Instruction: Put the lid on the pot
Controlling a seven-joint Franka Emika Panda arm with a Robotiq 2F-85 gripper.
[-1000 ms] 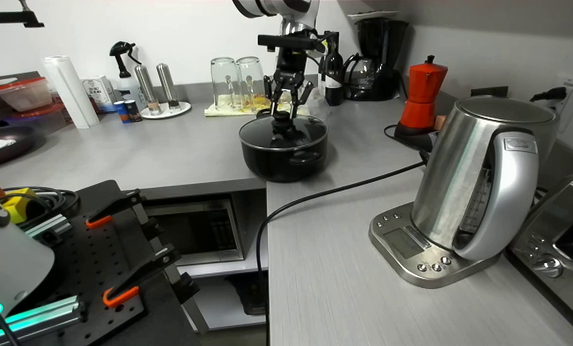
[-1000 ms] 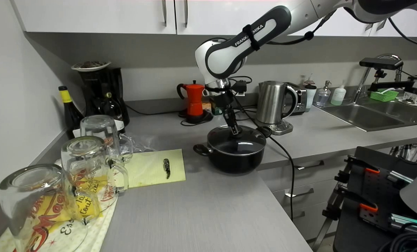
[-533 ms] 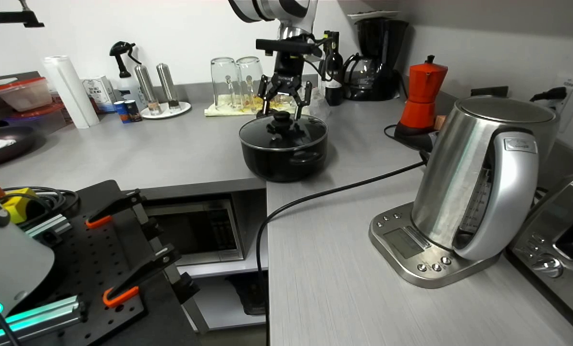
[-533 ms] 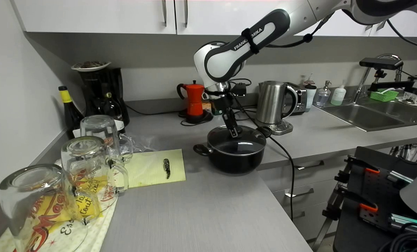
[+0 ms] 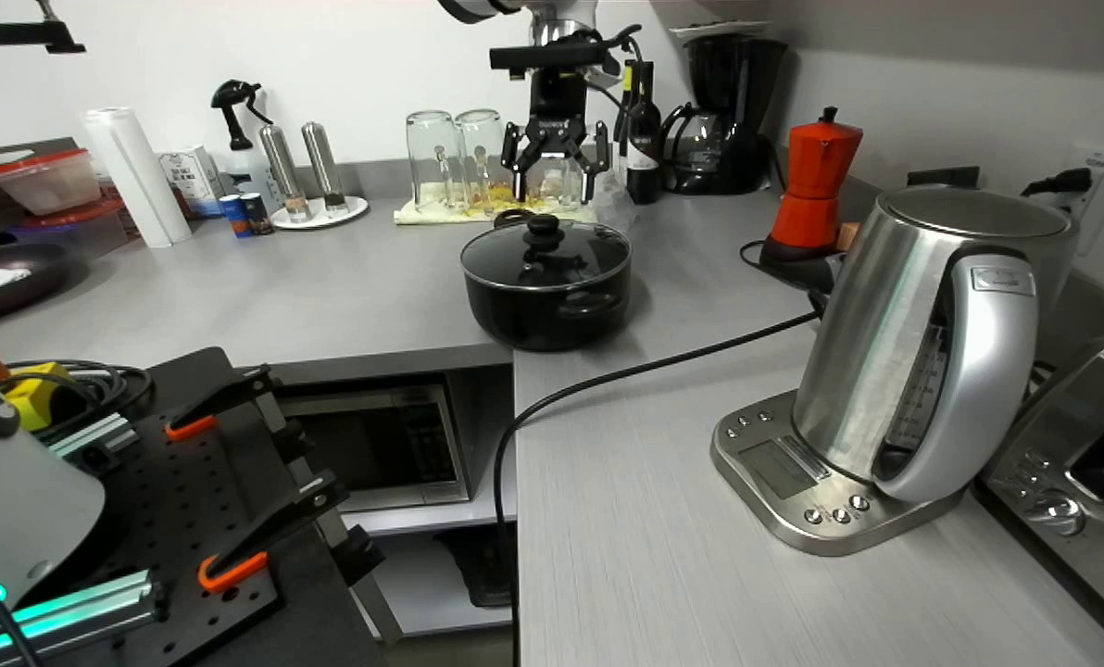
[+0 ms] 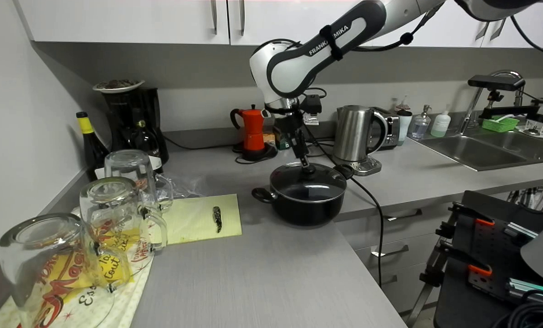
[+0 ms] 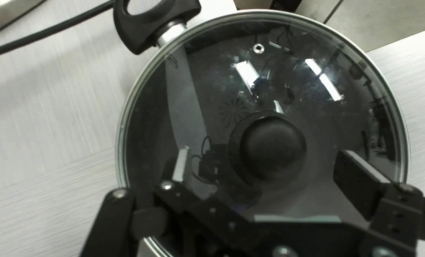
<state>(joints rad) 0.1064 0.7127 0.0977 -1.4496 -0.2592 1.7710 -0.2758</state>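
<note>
Clear glass, the lid (image 5: 548,256) sits level on the black pot (image 5: 533,320), upon the grey tabletop (image 5: 663,435). The hand (image 5: 554,192) hangs near the lid's knob (image 7: 273,148), fingers (image 7: 357,185) spread wide, holding nothing. Covering looks done, leaving only the retreat: the next move calls for rising clear without brushing the knob.

In an exterior view we note white cabinets (image 6: 130,20) along the top edge, shade on the wall (image 6: 198,64) beneath, grey drawers (image 6: 362,230) lower right, steel sink (image 6: 465,152) at right. Grey countertop (image 5: 626,556) in both exterior views; we log a white shelf (image 5: 450,519) below, left of centre in an exterior view.
</note>
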